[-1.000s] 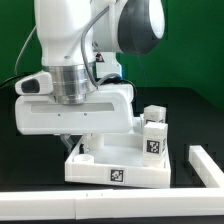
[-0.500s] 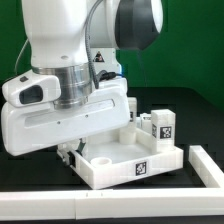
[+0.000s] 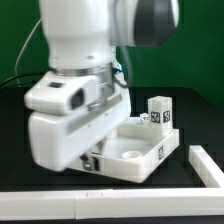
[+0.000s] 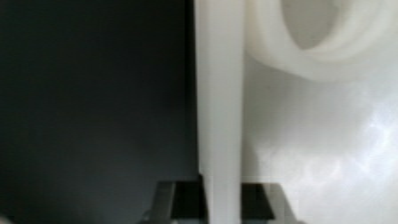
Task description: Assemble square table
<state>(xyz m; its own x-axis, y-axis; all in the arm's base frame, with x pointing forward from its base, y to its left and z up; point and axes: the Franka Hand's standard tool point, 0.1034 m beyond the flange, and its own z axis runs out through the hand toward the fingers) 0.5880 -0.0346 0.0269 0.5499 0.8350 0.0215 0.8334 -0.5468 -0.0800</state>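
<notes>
The square table's white slab (image 3: 138, 152) lies on the black table, turned at an angle, with a raised rim, a round corner socket (image 3: 131, 155) and a tag on its side. My gripper (image 3: 93, 160) is shut on the slab's rim at the exterior view's left, mostly hidden under the arm's big white hand. In the wrist view the rim wall (image 4: 219, 100) runs straight between my dark fingers (image 4: 180, 203), and my gripper (image 4: 217, 202) clamps it. A round socket (image 4: 320, 40) shows beside the rim. One short white leg (image 3: 158, 112) with a tag stands in the slab's far right corner.
A long white bar (image 3: 60, 205) runs along the front edge and turns up at the exterior view's right (image 3: 206, 166). Black cables (image 3: 20, 75) hang at the left before a green backdrop.
The hand has turned and carried the slab round with it. The slab's tagged side has swung toward the exterior view's right. The grip stays shut.
</notes>
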